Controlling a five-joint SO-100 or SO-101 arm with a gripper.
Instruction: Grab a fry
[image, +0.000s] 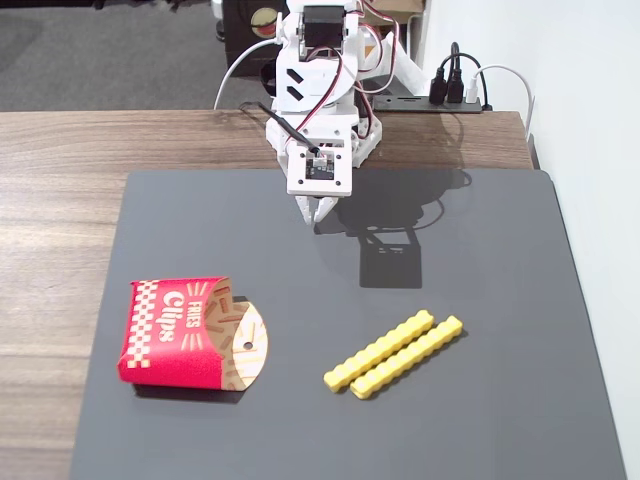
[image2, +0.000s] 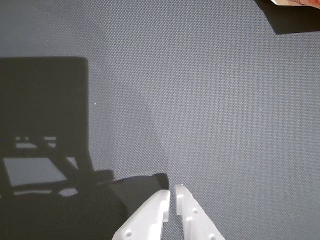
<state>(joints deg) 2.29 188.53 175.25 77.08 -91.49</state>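
Note:
Two bright yellow crinkle-cut fries lie side by side on the dark grey mat (image: 500, 400), slanting up to the right: one fry (image: 379, 350) and its twin (image: 407, 357) just below it. My white gripper (image: 318, 213) hangs over the far middle of the mat, well behind the fries, pointing down. In the wrist view the gripper (image2: 172, 190) enters from the bottom edge, its two fingertips nearly together with only a thin gap and nothing between them. No fry shows in the wrist view.
A red "Fries" carton (image: 180, 333) lies on its side at the mat's left; its corner shows at the top right of the wrist view (image2: 295, 2). The wooden table (image: 60, 200) shows to the left of the mat and behind it. Cables and a power strip (image: 440, 98) sit behind.

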